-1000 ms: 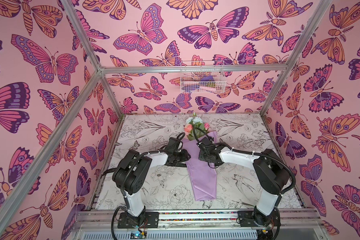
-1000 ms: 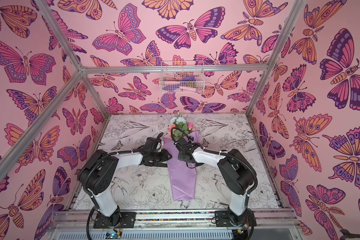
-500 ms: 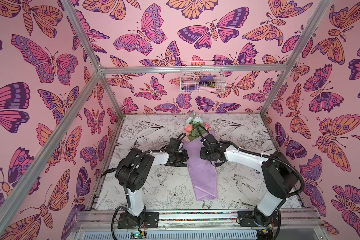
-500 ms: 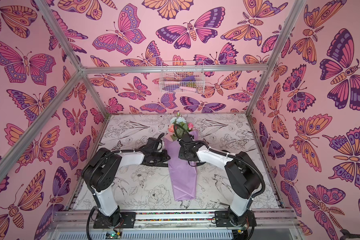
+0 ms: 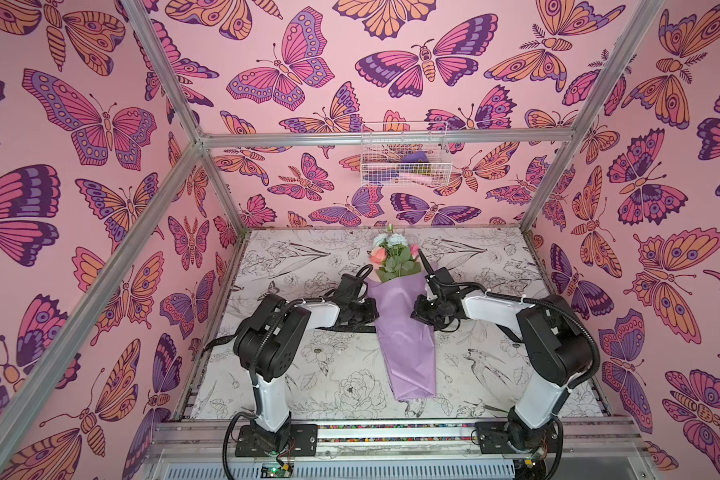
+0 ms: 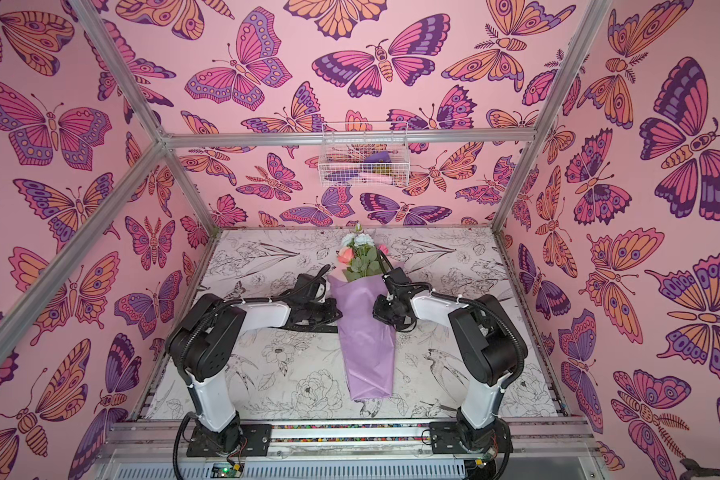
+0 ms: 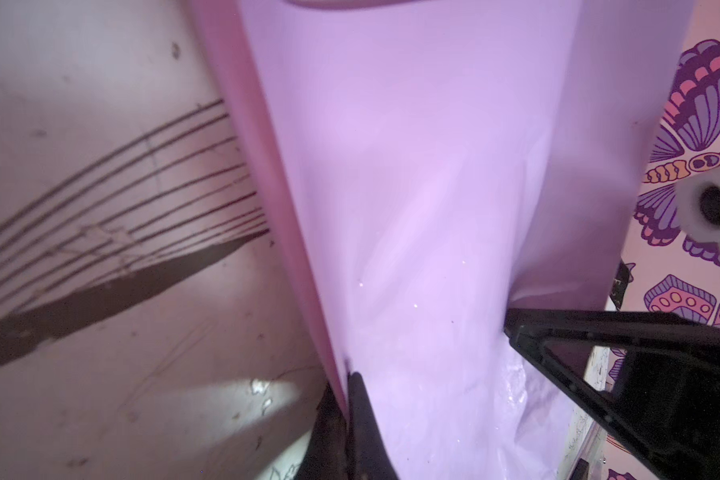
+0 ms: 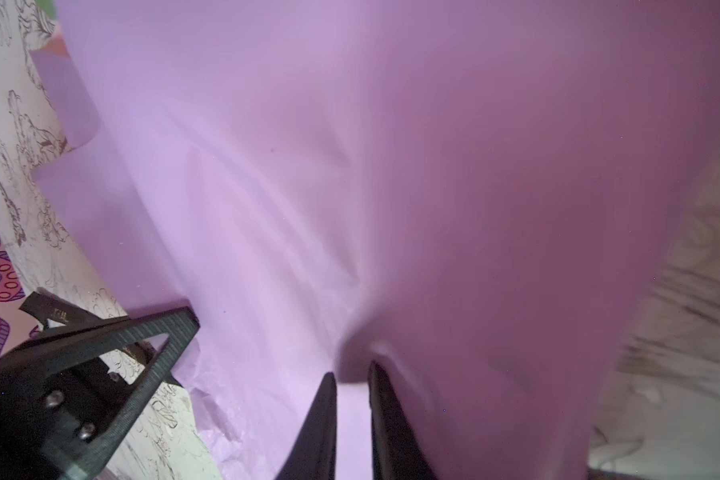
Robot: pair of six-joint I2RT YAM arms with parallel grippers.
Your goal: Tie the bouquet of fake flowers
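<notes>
Bouquet [image 5: 408, 332]: centre of desk [image 5: 308, 370], long axis front edge to back edge. My left claw [image 7: 346, 386]: clamped on its wrap edge. My right claw [image 8: 352, 374]: opposite side, nearly together, grip unclear.

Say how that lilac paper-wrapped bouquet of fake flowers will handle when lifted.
Probably floppy: its lilac wrapping paper puckers and creases. Likely light: thin paper, few small blooms. Pinched at the paper's edge by the left gripper, it may sag or tear.
</notes>
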